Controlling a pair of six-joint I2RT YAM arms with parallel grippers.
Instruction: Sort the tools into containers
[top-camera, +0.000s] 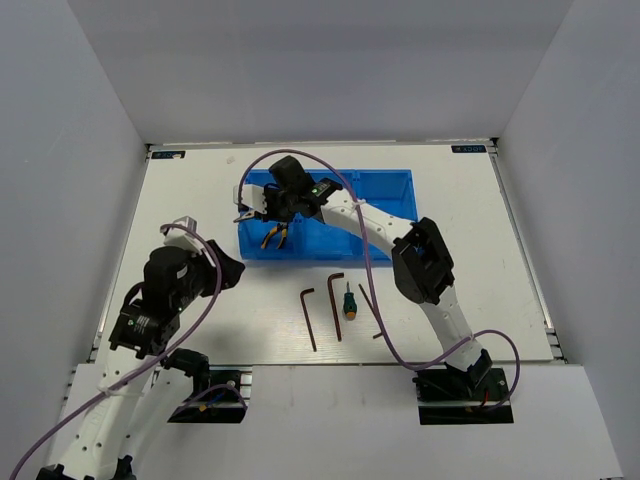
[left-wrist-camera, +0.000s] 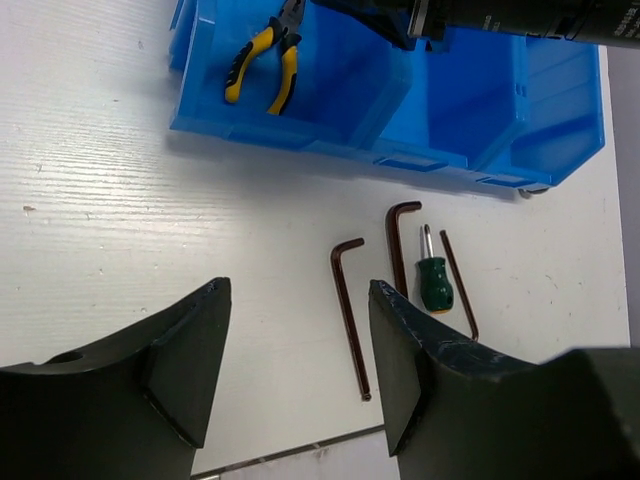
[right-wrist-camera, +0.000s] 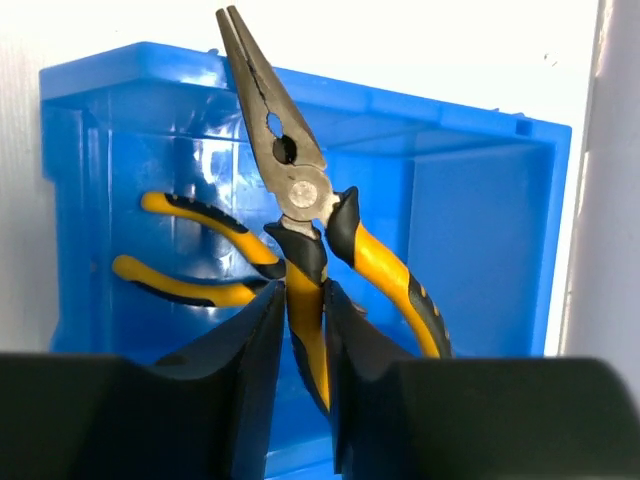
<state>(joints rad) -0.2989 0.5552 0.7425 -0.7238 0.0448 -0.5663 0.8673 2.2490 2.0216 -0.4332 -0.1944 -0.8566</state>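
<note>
Clenched on one handle of the yellow-handled steel needle-nose pliers (right-wrist-camera: 295, 190), nose pointing left, the right claw (right-wrist-camera: 305, 310) hangs over the left compartment of the bright blue plastic bin (right-wrist-camera: 470, 220); the left claw (left-wrist-camera: 300, 300) is released, well apart.

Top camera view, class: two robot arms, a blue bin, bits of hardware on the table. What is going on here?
The right tool is shut on one handle of yellow-handled pliers, holding them over the leftmost compartment of the blue bin, where a second pair already lies. The left tool is open and empty above the table. Three hex keys and a stubby screwdriver lie on it, unsorted.
</note>
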